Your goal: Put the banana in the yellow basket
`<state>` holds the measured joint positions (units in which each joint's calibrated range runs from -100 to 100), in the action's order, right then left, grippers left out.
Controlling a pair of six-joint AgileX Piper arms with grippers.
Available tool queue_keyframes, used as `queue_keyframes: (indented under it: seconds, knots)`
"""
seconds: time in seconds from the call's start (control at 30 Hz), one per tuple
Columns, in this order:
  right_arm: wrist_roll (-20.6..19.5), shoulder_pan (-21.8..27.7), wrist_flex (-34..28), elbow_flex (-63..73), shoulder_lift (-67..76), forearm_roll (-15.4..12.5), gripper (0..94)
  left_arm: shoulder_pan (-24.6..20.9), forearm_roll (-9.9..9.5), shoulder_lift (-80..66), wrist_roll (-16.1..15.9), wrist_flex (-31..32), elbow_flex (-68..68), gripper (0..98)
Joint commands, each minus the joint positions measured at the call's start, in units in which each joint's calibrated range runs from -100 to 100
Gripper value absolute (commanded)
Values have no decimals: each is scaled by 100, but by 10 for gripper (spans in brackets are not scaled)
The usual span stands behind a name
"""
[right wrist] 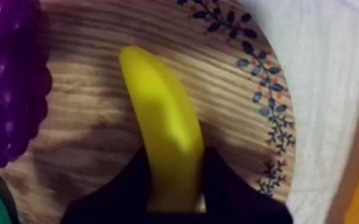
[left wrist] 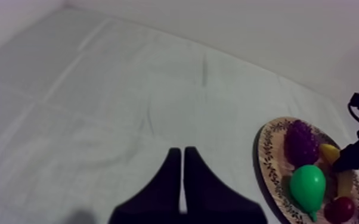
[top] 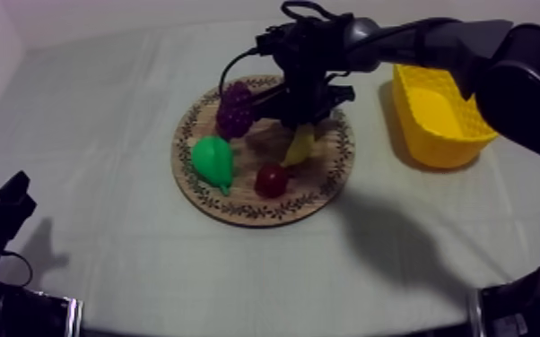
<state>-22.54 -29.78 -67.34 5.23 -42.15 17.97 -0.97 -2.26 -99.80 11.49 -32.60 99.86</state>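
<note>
Right gripper [right wrist: 175,173] clamps banana [right wrist: 158,101] at board [right wrist: 229,89]; left gripper [left wrist: 183,156] closed, empty

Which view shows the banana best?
The right wrist view: the banana lies close on the wooden board, with the right gripper shut on it. In the top view the gripper covers its upper part. The left wrist view shows a small yellow end beside the grapes.

Dim, soft light from above; the right arm [top: 498,63] casts broad shadows on board [top: 238,211] and cloth [top: 399,242].
</note>
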Motion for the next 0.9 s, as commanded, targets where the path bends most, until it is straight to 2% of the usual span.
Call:
queue_keyframes:
  seconds: [0.0,0.23,0.5,0.87]
  knots:
    - [42,11,-91,24,17,-52,142,-1,-1,-3,1,2,3,1]
    - [183,95,-388,259,425,-43,146,-1,-1,-3,1,2,3,1]
    - [363,303,-519,114,1585,70,152,-1,-1,-3,1,2,3,1]
    - [812,1159,-81,-954,3564,5,158,-1,-1,-3,1,2,3,1]
